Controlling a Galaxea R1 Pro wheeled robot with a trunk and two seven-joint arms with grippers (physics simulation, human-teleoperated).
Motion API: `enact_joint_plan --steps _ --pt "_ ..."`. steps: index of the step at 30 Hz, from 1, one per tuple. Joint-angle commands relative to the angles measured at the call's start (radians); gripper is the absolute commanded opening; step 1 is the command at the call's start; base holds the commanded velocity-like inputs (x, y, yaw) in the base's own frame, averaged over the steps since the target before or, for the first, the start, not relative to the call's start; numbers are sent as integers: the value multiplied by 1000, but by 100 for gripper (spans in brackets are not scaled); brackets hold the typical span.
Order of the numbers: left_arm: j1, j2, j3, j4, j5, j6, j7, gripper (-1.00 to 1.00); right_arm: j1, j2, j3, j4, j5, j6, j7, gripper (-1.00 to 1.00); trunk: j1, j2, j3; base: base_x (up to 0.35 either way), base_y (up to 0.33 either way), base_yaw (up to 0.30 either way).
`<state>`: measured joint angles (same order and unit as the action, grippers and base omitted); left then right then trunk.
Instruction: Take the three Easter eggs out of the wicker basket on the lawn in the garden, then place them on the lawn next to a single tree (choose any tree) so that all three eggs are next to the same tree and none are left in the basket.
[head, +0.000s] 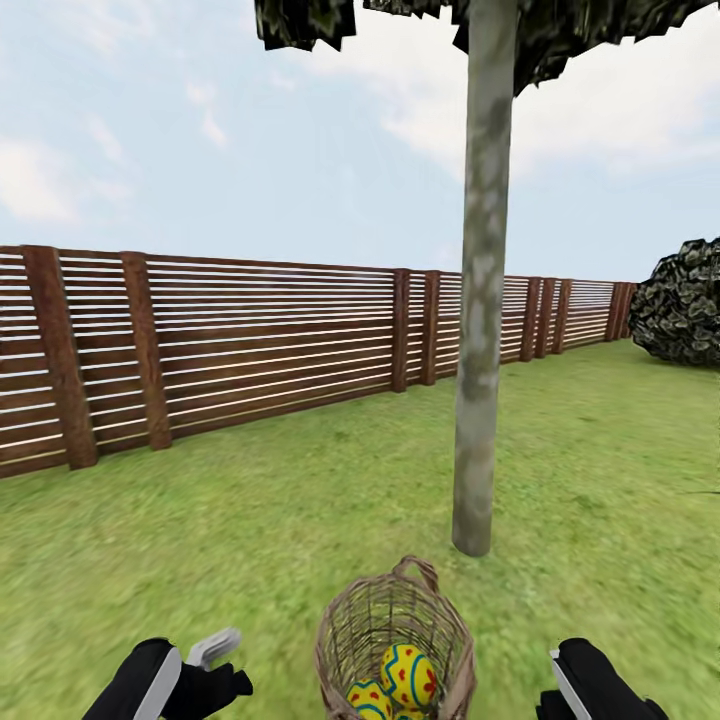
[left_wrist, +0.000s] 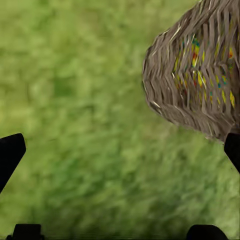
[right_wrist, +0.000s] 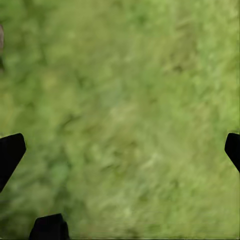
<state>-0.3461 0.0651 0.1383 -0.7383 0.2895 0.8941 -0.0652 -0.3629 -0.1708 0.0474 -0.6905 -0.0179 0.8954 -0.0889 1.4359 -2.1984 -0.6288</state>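
Note:
The wicker basket (head: 395, 625) stands on the lawn (head: 250, 520) just in front of me, nearer than the foot of the tree (head: 480, 400) with its pale mottled trunk. Inside it lie the Easter eggs: one (head: 408, 675) on top, a second (head: 369, 700) lower left, and a sliver of a third at the picture's bottom edge. Through the weave, the left wrist view shows egg colours in the basket (left_wrist: 197, 65). My left gripper (left_wrist: 120, 152) hangs open over grass left of the basket. On the other side, my right gripper (right_wrist: 120, 152) is open over bare grass.
A brown slatted fence (head: 250, 340) runs across the back of the garden. A dark leafy bush (head: 685, 300) sits at the far right. Open grass lies all around the trunk and on both sides of the basket.

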Motion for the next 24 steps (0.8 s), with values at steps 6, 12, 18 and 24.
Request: enact_joint_plan --steps 6,12,18,24 --pt "-1 0 2 0 -6 4 -6 100 -1 -2 5 -1 -1 5 -5 100 -1 -1 -1 -299 170 -11" --pt "0 1 3 -1 -6 -2 -5 100 -1 -3 5 0 -2 5 -5 100 -1 -1 -1 83 267 -158" --pt "0 14 6 -3 -6 0 -6 100 -1 -18 2 -1 -5 5 -2 100 -1 -1 -1 205 284 -282" --pt "0 93 7 -8 -6 4 -7 100 -1 -94 2 -2 -7 5 84 100 -1 -1 -1 209 231 -288"
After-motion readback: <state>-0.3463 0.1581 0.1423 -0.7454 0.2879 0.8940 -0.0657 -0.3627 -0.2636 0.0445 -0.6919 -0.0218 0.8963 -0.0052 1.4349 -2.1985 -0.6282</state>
